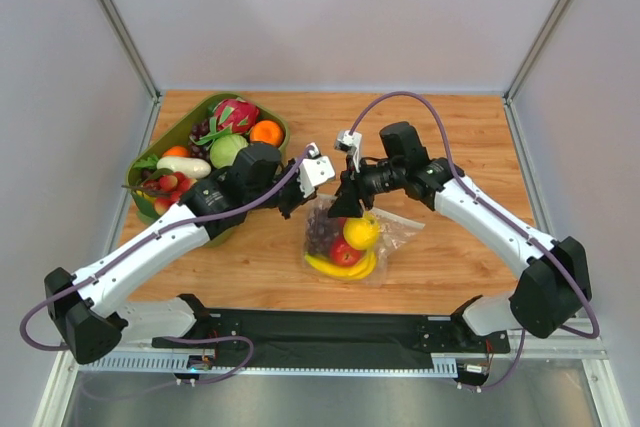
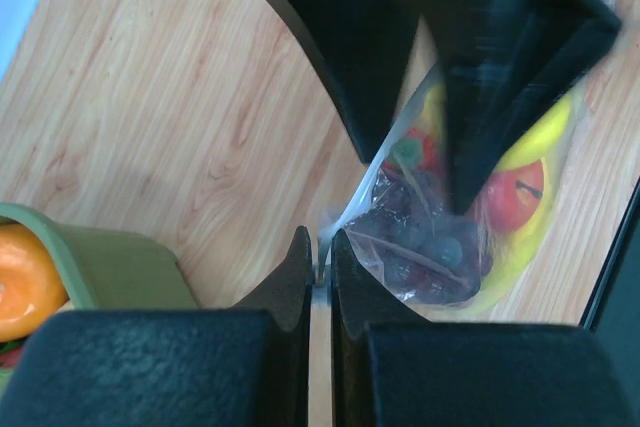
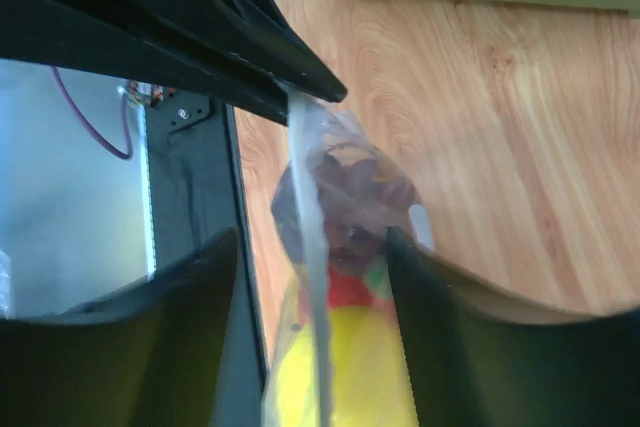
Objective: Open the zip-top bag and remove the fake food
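The zip-top bag [image 1: 385, 237] lies on the wooden table, partly lifted at its left top edge. Inside are a yellow lemon [image 1: 361, 233], a red fruit [image 1: 345, 253], a banana [image 1: 340, 268] and purple grapes [image 1: 320, 232]. My left gripper [image 1: 297, 197] is shut on the bag's edge [image 2: 345, 212]; its jaws show closed on the plastic in the left wrist view [image 2: 320, 242]. My right gripper [image 1: 350, 205] is open above the bag. In the right wrist view [image 3: 310, 237] its jaws straddle the bag's edge strip [image 3: 312, 277], with the lemon [image 3: 350, 367] below.
An olive-green bin [image 1: 170, 137] at the back left holds a pink dragon fruit [image 1: 235, 114], an orange [image 1: 266, 132], a green cabbage [image 1: 228, 150] and other toy produce. Its corner shows in the left wrist view [image 2: 120, 267]. A black mat [image 1: 320, 332] lies along the near edge.
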`<control>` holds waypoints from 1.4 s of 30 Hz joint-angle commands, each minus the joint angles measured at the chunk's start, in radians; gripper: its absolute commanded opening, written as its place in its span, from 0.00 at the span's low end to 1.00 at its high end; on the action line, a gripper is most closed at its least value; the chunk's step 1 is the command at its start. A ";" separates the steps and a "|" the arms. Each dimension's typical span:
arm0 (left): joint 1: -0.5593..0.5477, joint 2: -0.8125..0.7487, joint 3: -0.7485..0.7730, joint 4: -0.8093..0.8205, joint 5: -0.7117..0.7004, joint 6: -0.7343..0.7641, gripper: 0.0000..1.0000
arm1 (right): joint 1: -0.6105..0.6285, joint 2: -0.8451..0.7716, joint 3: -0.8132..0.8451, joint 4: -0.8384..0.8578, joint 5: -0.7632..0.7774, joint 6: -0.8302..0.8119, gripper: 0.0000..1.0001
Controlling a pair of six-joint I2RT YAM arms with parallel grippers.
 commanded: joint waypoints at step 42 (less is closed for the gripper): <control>0.307 0.097 -0.022 0.282 0.782 -0.273 0.82 | -0.137 -0.127 -0.054 0.349 -0.188 0.263 0.00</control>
